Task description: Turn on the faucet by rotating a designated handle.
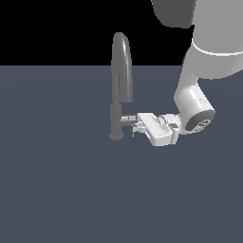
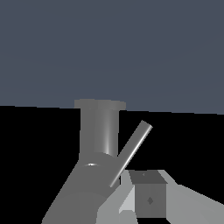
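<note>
The faucet (image 1: 119,85) is a tall dull-grey tap with an arched spout, standing on the dark surface at the exterior view's middle. Its handle (image 1: 127,118) is a short shiny stub jutting from the lower column toward the exterior view's right. My gripper (image 1: 135,127) lies level at the stub's end, coming from the right. In the wrist view the faucet column (image 2: 99,129) is close, the handle stub (image 2: 81,192) fills the corner, and a thin lever rod (image 2: 131,153) slants beside one gripper finger (image 2: 148,199). The other finger is in front of the stub. The gripper (image 2: 114,205) looks closed.
The white arm (image 1: 197,102) comes down from the exterior view's upper right to the gripper. A flat dark blue-grey surface (image 1: 57,190) spreads around the faucet's round base (image 1: 116,136).
</note>
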`<move>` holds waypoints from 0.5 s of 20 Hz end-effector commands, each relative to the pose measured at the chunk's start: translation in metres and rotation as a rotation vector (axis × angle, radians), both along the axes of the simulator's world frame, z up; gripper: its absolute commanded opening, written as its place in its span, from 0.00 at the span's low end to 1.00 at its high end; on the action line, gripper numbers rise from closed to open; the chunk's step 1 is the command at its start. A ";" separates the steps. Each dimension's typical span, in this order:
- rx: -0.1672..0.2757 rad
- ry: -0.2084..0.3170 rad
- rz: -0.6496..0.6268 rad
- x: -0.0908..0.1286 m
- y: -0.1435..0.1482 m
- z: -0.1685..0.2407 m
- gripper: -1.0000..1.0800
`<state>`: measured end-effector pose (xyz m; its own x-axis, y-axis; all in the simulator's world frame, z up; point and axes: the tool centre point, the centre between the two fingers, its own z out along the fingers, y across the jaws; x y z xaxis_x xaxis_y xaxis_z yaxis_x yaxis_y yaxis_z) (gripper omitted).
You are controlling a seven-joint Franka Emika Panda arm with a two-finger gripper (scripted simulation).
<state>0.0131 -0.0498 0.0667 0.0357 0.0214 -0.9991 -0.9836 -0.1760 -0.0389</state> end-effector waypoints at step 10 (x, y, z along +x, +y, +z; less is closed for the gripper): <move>-0.020 0.034 -0.025 0.014 0.006 -0.043 0.00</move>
